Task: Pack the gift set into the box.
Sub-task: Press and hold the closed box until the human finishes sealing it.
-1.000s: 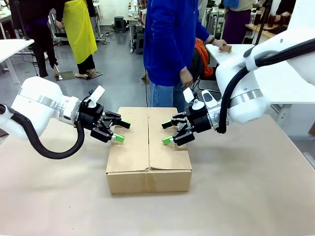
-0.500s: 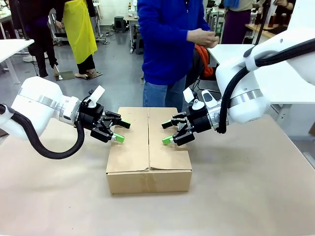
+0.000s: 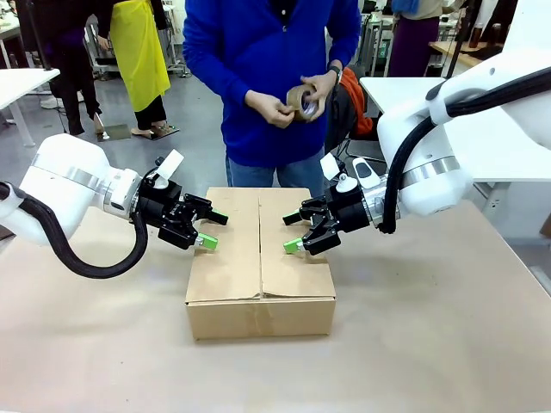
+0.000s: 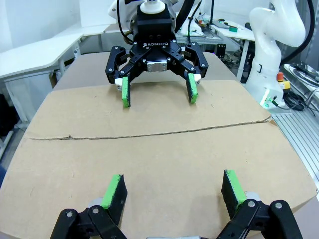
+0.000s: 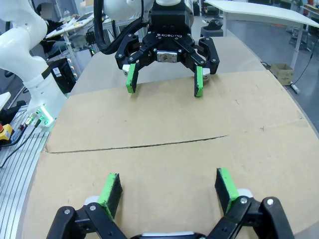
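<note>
Flaps folded shut, the large brown corrugated cardboard box is sitting in the middle of the paper-covered table, its two top flaps meeting along a seam that is running down the lid, so nothing inside it can be seen. The black two-finger left gripper with green pads is hovering over the left flap, its jaws spread wide and holding nothing. The matching right gripper is facing it from the other side over the right flap, jaws likewise spread apart and empty. From the left wrist camera, the left gripper's green pads are held still over the cardboard lid while the right gripper is pointing back across the seam; whether the pads are touching the cardboard cannot be told. From the right wrist camera, the right gripper's own fingers are standing above the lid with the left gripper opposite. At the far side of the table, a person in a blue top is standing just behind the box, both hands raised at chest height and working at a small brown roll-like object.
</note>
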You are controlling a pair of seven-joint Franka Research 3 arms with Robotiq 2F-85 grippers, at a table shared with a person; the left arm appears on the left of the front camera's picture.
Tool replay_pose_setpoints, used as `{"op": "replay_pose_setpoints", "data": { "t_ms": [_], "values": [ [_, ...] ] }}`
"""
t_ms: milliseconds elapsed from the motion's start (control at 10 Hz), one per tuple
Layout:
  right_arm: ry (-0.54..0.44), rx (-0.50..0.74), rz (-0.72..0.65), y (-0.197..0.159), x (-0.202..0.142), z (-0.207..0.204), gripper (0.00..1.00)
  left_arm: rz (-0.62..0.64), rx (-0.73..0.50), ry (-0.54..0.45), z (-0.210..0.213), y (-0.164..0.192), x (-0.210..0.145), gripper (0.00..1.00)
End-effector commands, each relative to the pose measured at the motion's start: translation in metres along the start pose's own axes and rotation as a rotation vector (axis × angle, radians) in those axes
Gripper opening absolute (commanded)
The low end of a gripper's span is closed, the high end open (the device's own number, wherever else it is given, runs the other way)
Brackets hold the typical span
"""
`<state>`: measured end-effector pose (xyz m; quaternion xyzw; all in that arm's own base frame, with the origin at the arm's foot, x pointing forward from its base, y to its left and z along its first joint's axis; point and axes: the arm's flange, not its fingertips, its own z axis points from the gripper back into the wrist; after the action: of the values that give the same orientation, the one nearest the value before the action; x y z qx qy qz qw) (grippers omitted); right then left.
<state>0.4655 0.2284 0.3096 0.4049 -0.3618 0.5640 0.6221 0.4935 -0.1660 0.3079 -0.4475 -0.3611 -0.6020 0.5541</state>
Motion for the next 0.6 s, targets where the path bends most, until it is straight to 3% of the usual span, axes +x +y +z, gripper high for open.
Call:
{"op": "replay_pose_setpoints", "data": {
  "t_ms": [0,500],
  "values": [
    [-0.002,-0.008,0.010,0.0025,-0.0028,-0.0032,1.00,0.000,0.005,-0.001,-0.0018,-0.0016,-0.0032,1.00],
    [-0.002,-0.008,0.010,0.0025,-0.0028,-0.0032,1.00,0.000,0.005,-0.001,-0.0018,-0.0016,-0.0032,1.00]
  ]
}}
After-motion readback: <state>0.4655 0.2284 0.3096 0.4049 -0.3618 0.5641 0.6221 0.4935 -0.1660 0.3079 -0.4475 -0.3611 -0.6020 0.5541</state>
